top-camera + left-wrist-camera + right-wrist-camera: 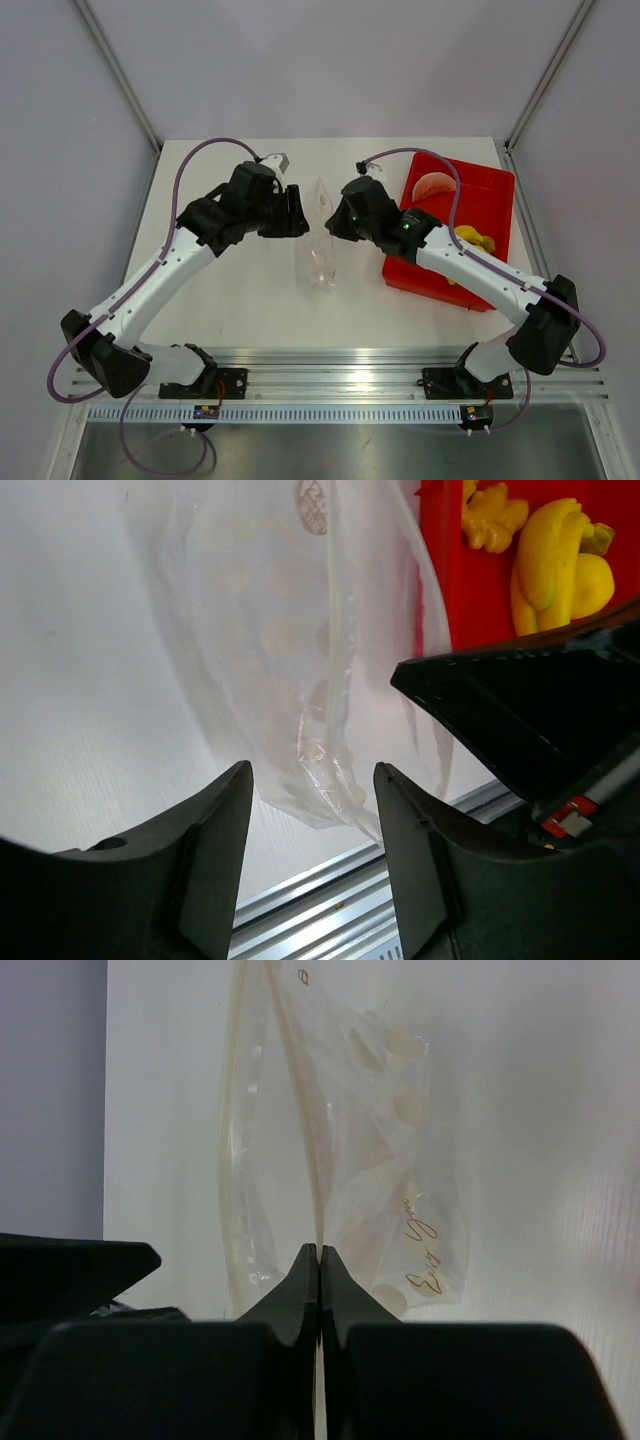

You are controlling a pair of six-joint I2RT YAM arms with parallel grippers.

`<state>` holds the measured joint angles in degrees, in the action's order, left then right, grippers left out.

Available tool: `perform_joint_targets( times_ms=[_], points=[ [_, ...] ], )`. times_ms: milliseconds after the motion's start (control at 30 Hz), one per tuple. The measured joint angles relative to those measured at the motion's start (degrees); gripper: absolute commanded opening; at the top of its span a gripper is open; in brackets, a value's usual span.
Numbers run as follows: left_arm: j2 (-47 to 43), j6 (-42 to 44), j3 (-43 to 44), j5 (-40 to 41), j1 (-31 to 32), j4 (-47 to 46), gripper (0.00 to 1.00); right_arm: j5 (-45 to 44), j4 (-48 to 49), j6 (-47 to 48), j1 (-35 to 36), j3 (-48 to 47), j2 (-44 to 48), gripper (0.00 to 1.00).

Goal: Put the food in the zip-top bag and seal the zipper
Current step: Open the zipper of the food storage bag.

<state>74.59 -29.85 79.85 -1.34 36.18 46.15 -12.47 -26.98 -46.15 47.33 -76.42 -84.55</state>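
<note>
Zip-top bag (318, 245) edge pinched in right tool (319, 1254); left tool (312, 785) parted.

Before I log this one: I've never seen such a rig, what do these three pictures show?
Two robot arms stand on a table. One picture looks down from above; the other two come from a camera on each wrist, the black prongs being that arm's own fingers. A clear zip-top bag sits between the arms. The right gripper is pinched shut on its edge; the left gripper is open, holding nothing. Toy food, including an orange slice and a banana, lies in the red tray.
</note>
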Motion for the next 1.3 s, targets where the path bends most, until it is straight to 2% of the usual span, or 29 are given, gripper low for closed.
perform_joint_targets(
  times_ms=[167,267,300,367,400,433,500,533,767,1100,1300],
  points=[
    [2.99,-1.36,-1.97,0.37,0.48,-2.16,0.65,-0.09,-0.02,-0.28,0.22,0.74,0.76,0.0],
    [4.48,-2.08,-2.78,0.33,0.96,-3.5,0.65,-0.13,0.0,-0.39,0.48,1.09,0.81,0.0],
    [4.79,-2.27,-2.99,0.28,1.09,-3.93,0.61,-0.15,-0.02,-0.44,0.57,1.2,0.81,0.0],
    [5.29,-2.89,-3.28,0.22,1.49,-5.01,0.49,-0.28,0.0,-0.57,0.76,1.57,0.85,0.0],
    [5.49,-3.02,-3.37,0.2,1.62,-5.51,0.29,-0.35,0.04,-0.63,0.85,1.86,0.9,0.0],
    [5.95,-3.58,-3.39,0.2,1.73,-5.92,0.19,-0.39,0.07,-0.68,0.92,2.19,0.98,0.0],
    [7.04,-3.5,-3.37,0.28,1.86,-6.03,0.03,-0.59,0.02,-0.79,0.98,2.82,1.14,0.0],
    [7.74,-3.34,-3.34,0.39,1.9,-5.81,0.0,-1.01,0.0,-0.81,0.98,3.21,1.27,0.0],
    [8.39,-0.72,-1.18,1.95,1.73,-2.86,0.0,-2.12,0.22,-1.25,-1.81,7.93,2.36,0.0],
    [10.4,4.31,14.03,1.99,0.83,1.75,0.0,-2.91,2.4,-1.31,-6.84,10.64,0.39,0.0],
    [14.01,5.49,9.44,1.4,0.83,0.26,0.0,-1.29,5.42,-1.55,-8.72,11.34,-4.74,0.0]
  ],
)
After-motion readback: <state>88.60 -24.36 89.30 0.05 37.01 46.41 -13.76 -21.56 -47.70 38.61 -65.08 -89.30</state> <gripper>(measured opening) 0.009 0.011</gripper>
